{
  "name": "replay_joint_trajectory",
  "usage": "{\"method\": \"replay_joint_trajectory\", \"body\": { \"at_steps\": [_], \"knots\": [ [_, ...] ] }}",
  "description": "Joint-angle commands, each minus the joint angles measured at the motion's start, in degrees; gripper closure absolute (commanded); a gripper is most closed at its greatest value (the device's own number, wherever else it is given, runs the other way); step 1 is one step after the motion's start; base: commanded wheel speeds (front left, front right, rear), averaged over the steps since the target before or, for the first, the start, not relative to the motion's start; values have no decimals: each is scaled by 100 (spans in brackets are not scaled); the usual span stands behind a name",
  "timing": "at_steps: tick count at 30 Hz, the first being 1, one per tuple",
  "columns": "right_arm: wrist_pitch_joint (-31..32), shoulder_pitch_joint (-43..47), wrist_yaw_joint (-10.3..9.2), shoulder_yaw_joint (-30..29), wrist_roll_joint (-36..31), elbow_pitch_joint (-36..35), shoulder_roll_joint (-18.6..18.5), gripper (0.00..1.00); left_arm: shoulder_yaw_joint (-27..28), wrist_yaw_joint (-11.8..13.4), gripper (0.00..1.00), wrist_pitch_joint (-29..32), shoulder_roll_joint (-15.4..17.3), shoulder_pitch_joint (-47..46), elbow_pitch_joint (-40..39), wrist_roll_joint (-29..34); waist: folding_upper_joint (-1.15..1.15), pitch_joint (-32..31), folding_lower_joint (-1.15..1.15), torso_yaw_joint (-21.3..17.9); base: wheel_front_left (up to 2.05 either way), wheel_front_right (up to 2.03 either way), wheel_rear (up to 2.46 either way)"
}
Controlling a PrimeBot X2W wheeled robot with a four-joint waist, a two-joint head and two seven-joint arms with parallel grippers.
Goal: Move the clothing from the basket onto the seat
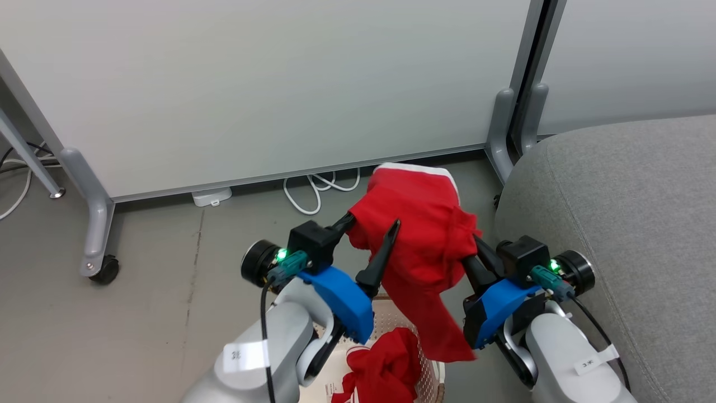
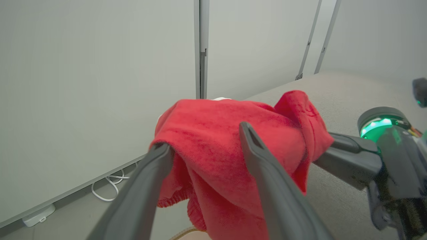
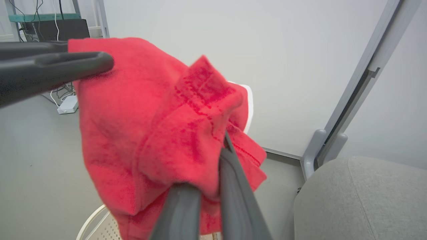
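Clamping clothing (image 1: 425,235) above basket (image 1: 389,319) is right end effector (image 1: 473,247); left end effector (image 2: 204,136) seemingly apart.

Grey floor (image 1: 140,336): basket (image 1: 386,316), seat (image 1: 626,212), white cable (image 1: 313,193), partition castor (image 1: 105,270) on it

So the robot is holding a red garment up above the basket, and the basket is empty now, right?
Not empty: the head view shows a second red garment lying in the basket, below the lifted garment.
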Motion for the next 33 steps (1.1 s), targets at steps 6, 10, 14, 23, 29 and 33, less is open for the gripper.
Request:
{"method": "replay_joint_trajectory", "body": {
  "at_steps": [6, 10, 14, 23, 29, 33],
  "knots": [
    [1, 182, 1, -335, -137, -234, -17, 100, 627, -91, 0, -23, 185, 722, -563, 565, 0, 24, 0, 32, 0, 0, 0],
    [37, 297, 2, -499, -189, -374, -16, 100, 1012, -151, 0, -23, 288, 1156, -973, 918, 0, 31, 0, 35, 0, 0, 0],
    [89, 398, 1, -573, -216, -501, -16, 100, 1424, -195, 0, -22, 374, 1648, -1311, 1245, 0, 36, 0, 32, 0, 0, 0],
    [200, 695, 2, -785, -301, -723, -15, 100, 2092, -335, 0, -22, 329, 2275, -1590, 1752, 0, 25, 0, 130, 0, 0, 0],
    [246, 788, 2, -851, -285, -807, -16, 100, 2266, -368, 0, -22, 250, 2363, -1607, 1903, 0, 17, 0, 131, 0, 0, 0],
    [271, 827, 2, -853, -256, -864, -16, 100, 2320, -395, 0, -22, 200, 2402, -1582, 1973, 0, 21, 0, 94, 0, 0, 0]
  ]
}}
